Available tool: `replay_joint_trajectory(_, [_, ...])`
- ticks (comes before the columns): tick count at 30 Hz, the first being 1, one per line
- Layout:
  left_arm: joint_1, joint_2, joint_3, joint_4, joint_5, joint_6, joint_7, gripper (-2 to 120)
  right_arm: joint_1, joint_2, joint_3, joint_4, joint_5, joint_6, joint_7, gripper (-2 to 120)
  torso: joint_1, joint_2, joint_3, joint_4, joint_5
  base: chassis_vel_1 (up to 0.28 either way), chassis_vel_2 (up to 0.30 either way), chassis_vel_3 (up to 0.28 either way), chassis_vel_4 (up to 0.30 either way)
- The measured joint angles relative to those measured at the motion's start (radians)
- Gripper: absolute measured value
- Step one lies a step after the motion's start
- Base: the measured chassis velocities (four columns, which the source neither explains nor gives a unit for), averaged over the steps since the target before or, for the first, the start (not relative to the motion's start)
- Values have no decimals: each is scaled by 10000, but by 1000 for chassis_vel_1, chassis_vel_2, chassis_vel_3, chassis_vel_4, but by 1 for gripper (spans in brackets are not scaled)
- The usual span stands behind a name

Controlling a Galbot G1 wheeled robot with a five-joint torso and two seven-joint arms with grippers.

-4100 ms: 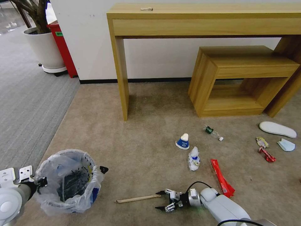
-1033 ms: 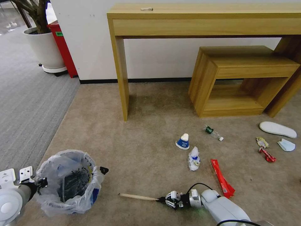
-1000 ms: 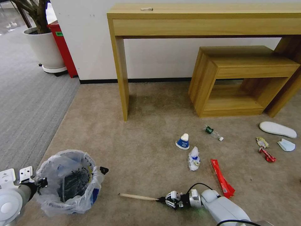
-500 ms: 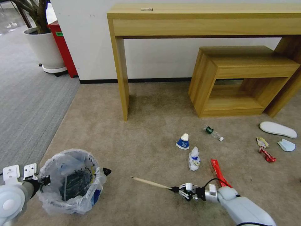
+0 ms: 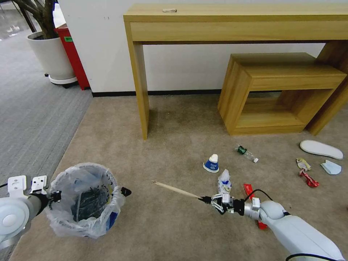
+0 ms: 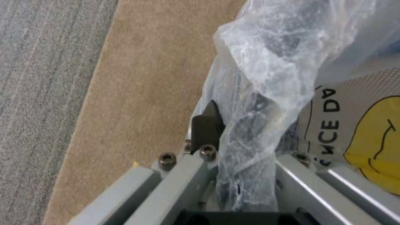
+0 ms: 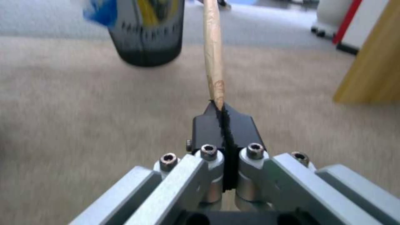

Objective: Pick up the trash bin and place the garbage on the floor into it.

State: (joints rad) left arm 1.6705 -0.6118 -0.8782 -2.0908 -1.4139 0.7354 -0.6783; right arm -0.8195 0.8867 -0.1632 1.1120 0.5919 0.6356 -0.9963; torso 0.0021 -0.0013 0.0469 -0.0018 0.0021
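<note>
My right tool (image 5: 209, 200): pinching a thin wooden stick (image 5: 176, 190), lifted above the beige carpet floor (image 5: 163, 152).
My left tool (image 5: 54, 197): clamped on the rim of the bag-lined round dark trash bin (image 5: 85, 200).

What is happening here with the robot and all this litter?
The left pincer is shut on the rim of the trash bin, gripping the rim and its plastic liner. The right pincer is shut on one end of a wooden stick, whose free end points toward the bin. On the carpet lie a paper cup, a small bottle, a red wrapper, a slipper and a face mask.
</note>
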Motion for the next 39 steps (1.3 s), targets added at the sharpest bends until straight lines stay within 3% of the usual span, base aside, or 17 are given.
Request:
replay_joint_trajectory(9, [163, 193, 44, 11, 164, 0, 187, 0, 471, -520, -707, 1830, 356, -445, 394, 0, 0, 0, 0, 0, 0, 0, 0, 0, 0])
replay_joint_trajectory(23, [135, 230, 219, -13, 356, 0, 200, 0, 2616, -1651, -2903, 3888, 987, -1376, 1717, 0, 0, 0, 0, 0, -1, 0, 0, 0, 0])
replay_joint_trajectory(31, [95, 230, 245, 1, 386, 0, 225, 0, 3707, -1594, -4020, 4328, 1336, -1736, 2016, 0, 0, 0, 0, 0, -1, 0, 0, 0, 0])
replay_joint_trajectory(39, [266, -87, 91, -64, 529, 0, 285, 0, 5723, -655, -5938, 4408, 1812, -1914, 2371, 0, 0, 0, -1, -1, -2, 0, 0, 0, 0])
